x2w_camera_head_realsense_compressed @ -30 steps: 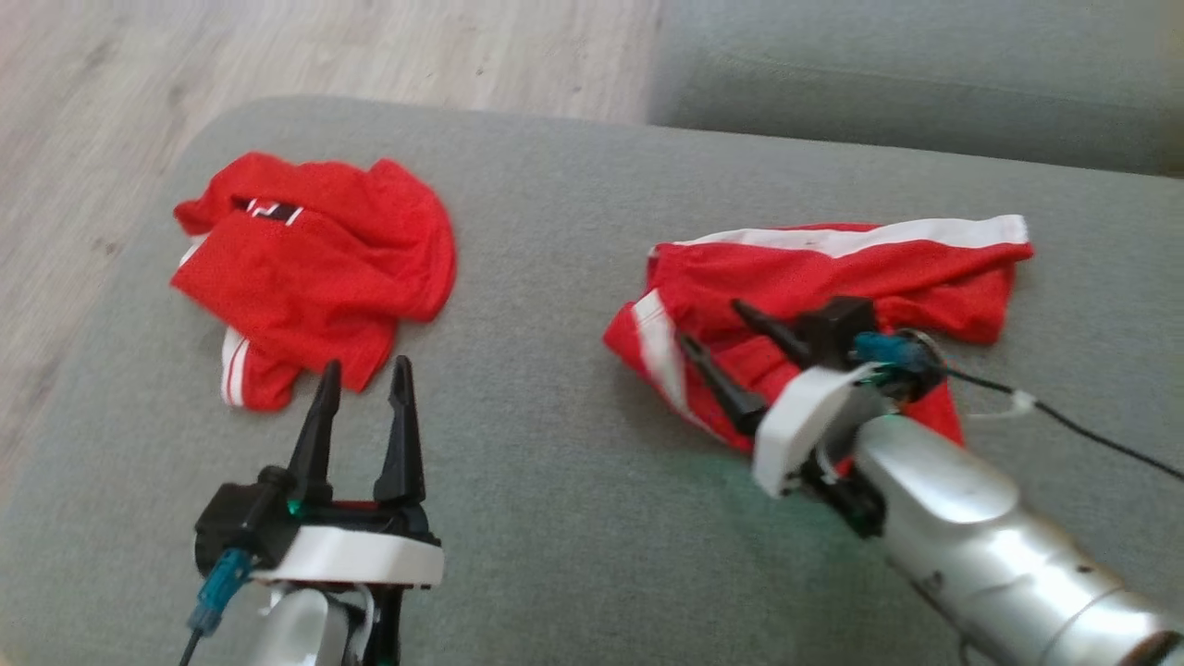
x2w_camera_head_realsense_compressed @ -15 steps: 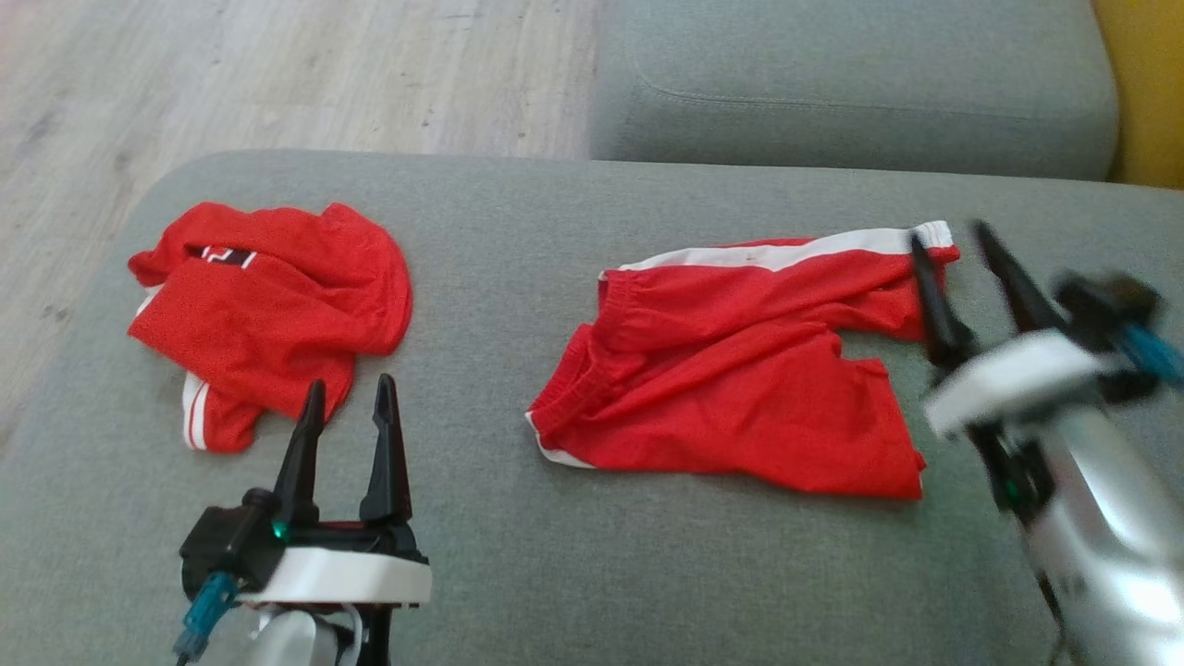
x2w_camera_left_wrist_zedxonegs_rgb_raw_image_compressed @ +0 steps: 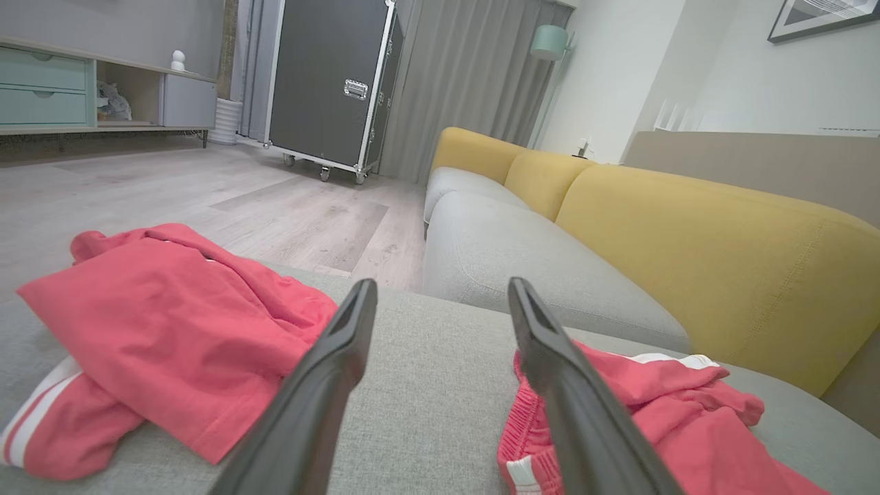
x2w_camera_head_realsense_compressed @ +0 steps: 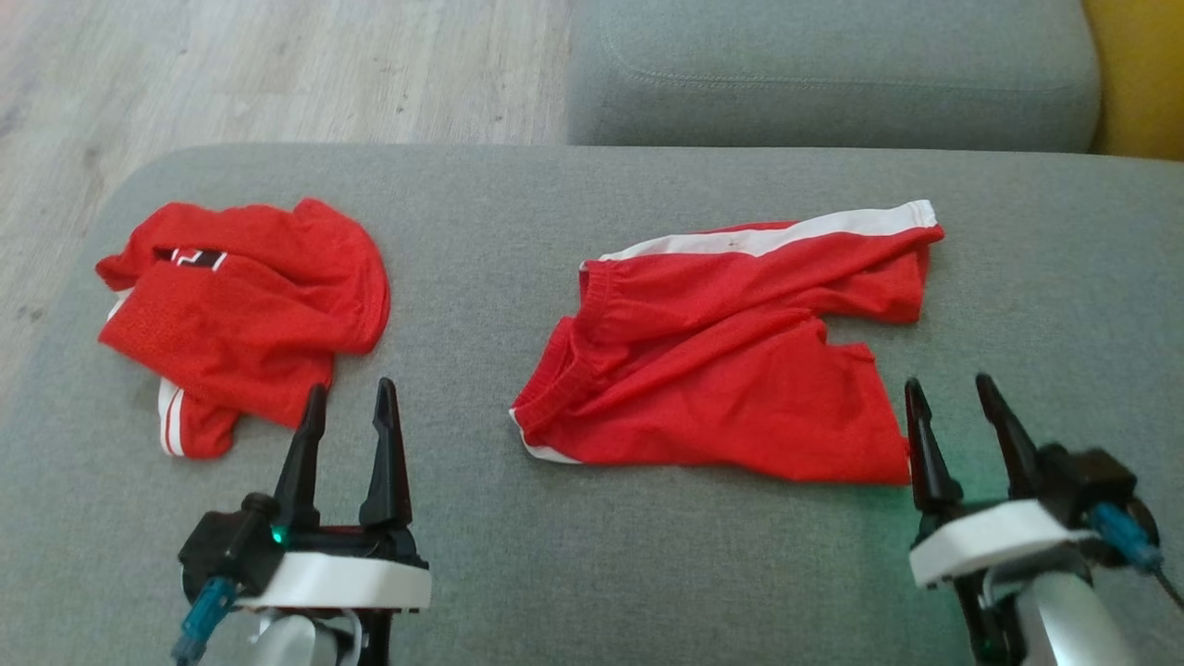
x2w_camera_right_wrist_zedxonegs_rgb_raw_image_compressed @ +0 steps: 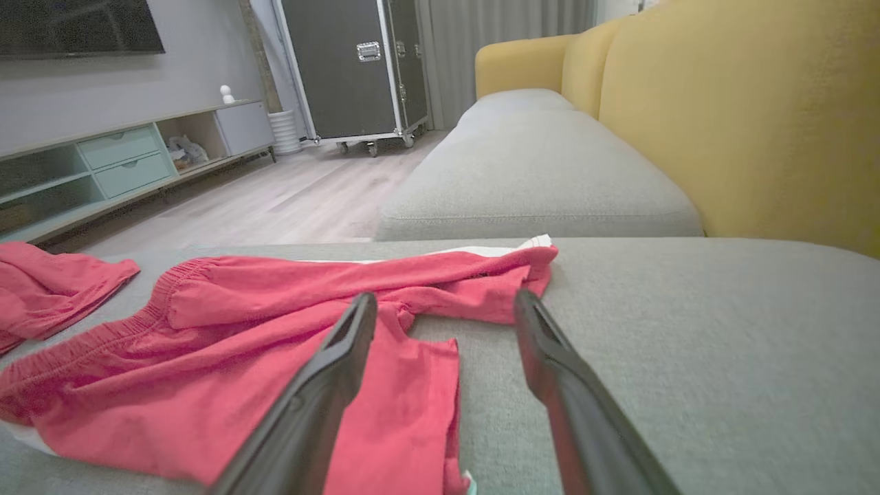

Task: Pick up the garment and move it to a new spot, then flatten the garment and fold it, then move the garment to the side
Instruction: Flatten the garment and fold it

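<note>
Right gripper (x2w_camera_head_realsense_compressed: 947,382) pulled back off the shorts (x2w_camera_head_realsense_compressed: 721,370) to near right, fingers apart, empty. Left gripper (x2w_camera_head_realsense_compressed: 351,385) idle, also spread. Shorts lie loose, rumpled: flattening likely next.

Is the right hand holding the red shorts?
No, the right hand stands open and empty beside the red shorts, which lie on the grey cushion.

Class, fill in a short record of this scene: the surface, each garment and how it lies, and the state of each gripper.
surface: grey sofa seat
garment one: red shorts with a white side stripe, spread out right of centre, wrinkled, not folded
garment two: red jersey, crumpled at the seat's left end
left gripper: open, empty, near the jersey's edge
right gripper: open, empty, beside the shorts' leg hem
</note>
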`<state>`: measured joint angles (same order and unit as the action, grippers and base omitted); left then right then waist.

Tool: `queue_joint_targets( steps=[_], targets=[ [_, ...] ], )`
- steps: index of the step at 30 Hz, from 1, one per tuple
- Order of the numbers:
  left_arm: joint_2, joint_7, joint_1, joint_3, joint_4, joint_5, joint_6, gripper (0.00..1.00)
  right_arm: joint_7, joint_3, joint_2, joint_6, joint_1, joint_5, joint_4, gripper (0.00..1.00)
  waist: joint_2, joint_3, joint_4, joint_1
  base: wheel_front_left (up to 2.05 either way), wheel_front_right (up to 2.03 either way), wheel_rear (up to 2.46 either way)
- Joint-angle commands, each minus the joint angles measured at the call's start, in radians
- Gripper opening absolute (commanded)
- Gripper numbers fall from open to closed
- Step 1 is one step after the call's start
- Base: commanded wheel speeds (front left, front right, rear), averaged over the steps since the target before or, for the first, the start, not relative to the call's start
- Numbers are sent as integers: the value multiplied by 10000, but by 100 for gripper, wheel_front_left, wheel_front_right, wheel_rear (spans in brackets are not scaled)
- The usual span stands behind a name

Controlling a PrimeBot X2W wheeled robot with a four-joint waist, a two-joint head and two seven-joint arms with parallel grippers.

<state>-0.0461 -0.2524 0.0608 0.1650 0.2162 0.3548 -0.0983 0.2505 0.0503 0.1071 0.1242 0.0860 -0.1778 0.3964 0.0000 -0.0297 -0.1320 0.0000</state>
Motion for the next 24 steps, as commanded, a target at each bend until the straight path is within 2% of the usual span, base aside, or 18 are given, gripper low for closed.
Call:
queue_joint_targets(
  steps=[1, 7, 15, 20, 21, 22, 23, 24],
  targets=[
    [-41, -94, 387, -249, -342, -59, -40, 100, 34, 169, 4, 65, 477, 112, -337, 100, 0, -49, -39, 0, 0, 0, 0],
    [-41, -94, 567, -73, -307, -54, -66, 100, -991, 40, -4, 65, 1437, 563, 411, 100, 0, -390, -289, 0, 0, 0, 0],
    [-41, -94, 845, 182, -250, 77, -49, 100, -2969, 279, 437, 65, 3134, 418, 2604, 100, 0, -887, -703, 0, 0, 0, 0],
    [-41, -94, 1012, 346, -242, 187, -6, 100, -3753, 514, 735, 65, 3895, 237, 3709, 100, 0, -1110, -936, 0, 0, 0, 0],
    [-41, -94, 1030, 363, -239, 209, 12, 100, -3832, 606, 773, 65, 3998, 149, 3864, 90, 0, -1142, -968, 0, 0, 0, 0],
    [-41, -94, 1046, 379, -238, 226, 22, 100, -3863, 736, 843, 65, 4096, 119, 3983, 33, 0, -1172, -997, 0, 0, 0, 0],
    [-41, -94, 1063, 396, -238, 238, 30, 100, -3837, 884, 911, 65, 4181, 86, 4066, 0, 0, -1198, -1023, 0, 0, 0, 0],
    [-41, -94, 1075, 412, -237, 249, 39, 100, -3825, 1016, 956, 65, 4246, 1, 4150, 0, 0, -1220, -1043, 0, 0, 0, 0]
  ],
)
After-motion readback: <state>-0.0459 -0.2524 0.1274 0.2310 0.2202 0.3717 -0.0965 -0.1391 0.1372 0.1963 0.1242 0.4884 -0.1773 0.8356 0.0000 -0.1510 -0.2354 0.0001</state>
